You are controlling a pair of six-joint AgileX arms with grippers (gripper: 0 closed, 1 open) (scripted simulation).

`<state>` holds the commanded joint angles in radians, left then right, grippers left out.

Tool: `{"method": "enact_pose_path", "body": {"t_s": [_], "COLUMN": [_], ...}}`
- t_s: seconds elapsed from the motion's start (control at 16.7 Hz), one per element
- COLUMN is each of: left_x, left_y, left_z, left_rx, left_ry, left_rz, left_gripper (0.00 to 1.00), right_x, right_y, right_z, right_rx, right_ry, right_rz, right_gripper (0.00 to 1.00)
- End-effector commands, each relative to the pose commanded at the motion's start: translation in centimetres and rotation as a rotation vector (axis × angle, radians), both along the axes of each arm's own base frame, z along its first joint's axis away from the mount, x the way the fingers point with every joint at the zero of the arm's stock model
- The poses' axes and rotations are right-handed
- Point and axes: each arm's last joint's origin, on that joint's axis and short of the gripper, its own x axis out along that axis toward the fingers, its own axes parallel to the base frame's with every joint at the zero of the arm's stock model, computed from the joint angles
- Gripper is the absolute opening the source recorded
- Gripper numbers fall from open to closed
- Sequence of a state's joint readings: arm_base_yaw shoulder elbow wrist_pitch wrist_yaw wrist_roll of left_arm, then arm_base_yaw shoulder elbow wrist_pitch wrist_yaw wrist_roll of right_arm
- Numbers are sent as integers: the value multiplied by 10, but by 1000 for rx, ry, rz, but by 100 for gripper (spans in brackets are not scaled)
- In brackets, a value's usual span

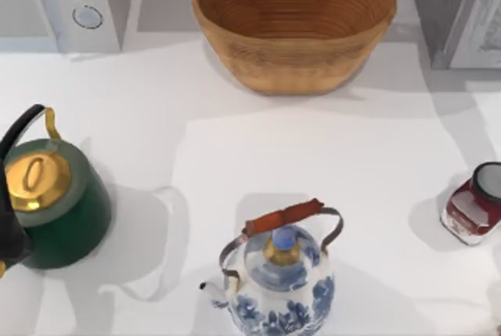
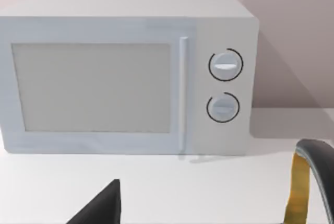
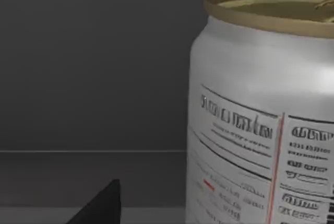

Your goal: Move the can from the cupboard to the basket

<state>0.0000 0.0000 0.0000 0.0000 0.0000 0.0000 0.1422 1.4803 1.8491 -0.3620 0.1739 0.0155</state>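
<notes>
Inside the grey cupboard (image 1: 438, 7), the right gripper (image 3: 99, 205) is sitting close in front of the can (image 3: 261, 109), which is standing upright on the shelf; one dark fingertip is showing, and whether it is released or clenched I cannot tell. From above, the cupboard's pale door (image 1: 479, 23) is standing at the table's right rear, beside the basket (image 1: 294, 27). Over by the green kettle (image 1: 51, 203), the left gripper (image 2: 99, 208) is idling, its wrist camera facing the white microwave (image 2: 125, 72).
</notes>
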Motion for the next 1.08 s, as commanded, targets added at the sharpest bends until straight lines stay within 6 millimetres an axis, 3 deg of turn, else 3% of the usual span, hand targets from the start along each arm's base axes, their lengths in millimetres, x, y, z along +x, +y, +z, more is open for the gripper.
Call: {"method": "enact_pose_path", "body": {"t_s": [0.18, 0.42, 1.08], "left_x": [0, 0, 0], "left_y": [0, 0, 0], "left_z": [0, 0, 0], "left_rx": [0, 0, 0], "left_ry": [0, 0, 0], "left_rz": [0, 0, 0], "left_gripper": [100, 100, 100], "right_x": [18, 19, 19], "right_y": [-1, -1, -1], "right_z": [-1, -1, -1], "right_rx": [0, 0, 0], "right_ry": [0, 0, 0], "right_rz": [0, 0, 0], "right_gripper": [100, 100, 17]}}
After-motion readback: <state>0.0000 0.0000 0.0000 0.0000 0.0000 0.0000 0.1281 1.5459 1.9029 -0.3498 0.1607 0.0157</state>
